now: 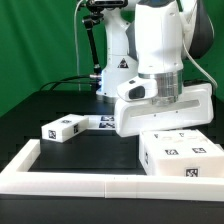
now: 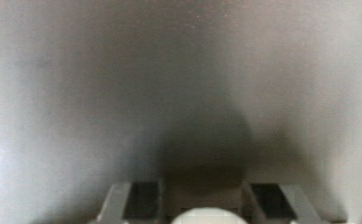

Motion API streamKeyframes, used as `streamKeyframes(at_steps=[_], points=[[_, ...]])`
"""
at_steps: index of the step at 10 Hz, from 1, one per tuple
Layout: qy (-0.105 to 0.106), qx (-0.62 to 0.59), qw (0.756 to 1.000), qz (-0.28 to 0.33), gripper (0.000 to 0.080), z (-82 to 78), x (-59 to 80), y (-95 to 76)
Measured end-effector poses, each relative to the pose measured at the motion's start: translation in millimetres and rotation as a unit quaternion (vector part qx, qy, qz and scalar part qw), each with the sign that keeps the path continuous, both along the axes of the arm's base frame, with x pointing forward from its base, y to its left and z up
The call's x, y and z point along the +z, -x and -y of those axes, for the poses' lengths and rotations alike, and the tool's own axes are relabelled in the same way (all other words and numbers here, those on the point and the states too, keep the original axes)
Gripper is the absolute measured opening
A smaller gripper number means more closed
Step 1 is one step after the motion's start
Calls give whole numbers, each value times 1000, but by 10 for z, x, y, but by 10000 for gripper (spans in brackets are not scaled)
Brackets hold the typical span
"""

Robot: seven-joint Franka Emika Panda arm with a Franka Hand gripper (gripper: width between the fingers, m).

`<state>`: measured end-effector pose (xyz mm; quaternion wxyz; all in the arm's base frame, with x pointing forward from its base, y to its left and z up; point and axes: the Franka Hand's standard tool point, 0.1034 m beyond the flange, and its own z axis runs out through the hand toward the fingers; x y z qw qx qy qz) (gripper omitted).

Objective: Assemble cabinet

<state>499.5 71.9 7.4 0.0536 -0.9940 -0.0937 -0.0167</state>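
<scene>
The cabinet's white box (image 1: 180, 155), with black-and-white tags on top, lies at the exterior view's lower right, against the front rail. A smaller white cabinet block (image 1: 60, 128) with tags lies at the exterior view's left. My gripper (image 1: 160, 125) is low behind the box's far edge, and a white piece (image 1: 132, 118) sits right under the hand. In the wrist view a blurred white surface (image 2: 89, 90) fills the picture. Two fingers (image 2: 139, 200) stand apart with a pale round blob (image 2: 204, 215) between them. Whether they clamp anything does not show.
A long low white rail (image 1: 70, 180) edges the table at the front and left. A flat tagged piece (image 1: 103, 122) lies on the black table behind the gripper. The arm's base (image 1: 118, 65) stands at the back before a green curtain.
</scene>
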Motion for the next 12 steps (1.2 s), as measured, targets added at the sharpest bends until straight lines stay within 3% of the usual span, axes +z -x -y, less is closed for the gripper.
streamKeyframes(at_steps=[3,9,11,12], points=[[1,5,1000,-14,205,57,57,2],[7,18,999,-32,204,34,577,-80],[9,23,1000,-17,201,-77,768,-167],[9,26,999,-20,194,-65,730,-140]])
